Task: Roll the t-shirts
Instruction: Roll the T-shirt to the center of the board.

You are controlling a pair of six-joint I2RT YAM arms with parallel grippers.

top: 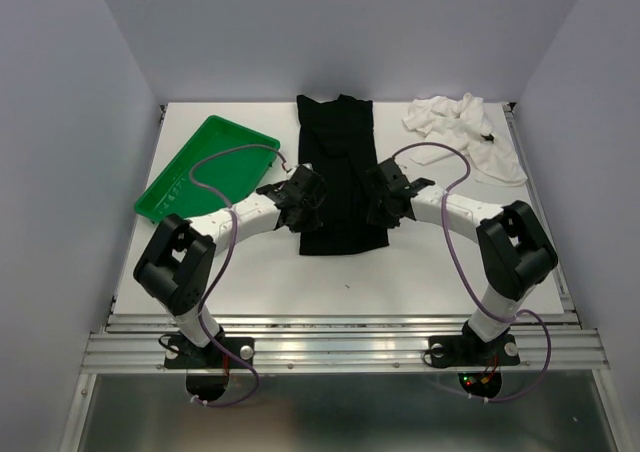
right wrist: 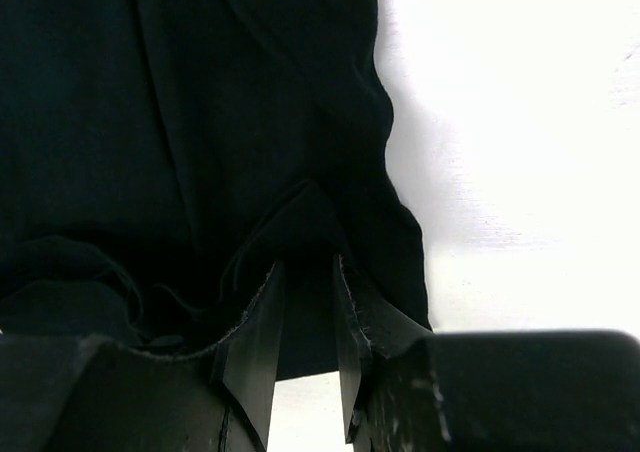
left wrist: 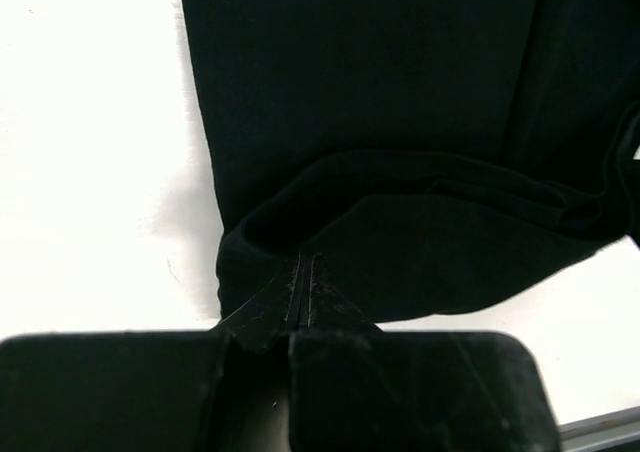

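The black t-shirt (top: 335, 157) lies folded into a long narrow strip down the middle of the table. Its near end is lifted and curled over. My left gripper (top: 300, 200) is at the strip's near left edge, and in the left wrist view it (left wrist: 303, 264) is shut on the curled hem of the black cloth (left wrist: 400, 92). My right gripper (top: 385, 197) is at the near right edge. In the right wrist view it (right wrist: 305, 267) is part open around a raised fold of the black cloth (right wrist: 150, 92). The white t-shirt (top: 462, 130) lies crumpled at the back right.
A green plastic tray (top: 205, 167) sits tilted at the back left, close to my left arm. The white table (top: 420, 272) shows bare between the strip and the near edge. Grey walls close in the back and both sides.
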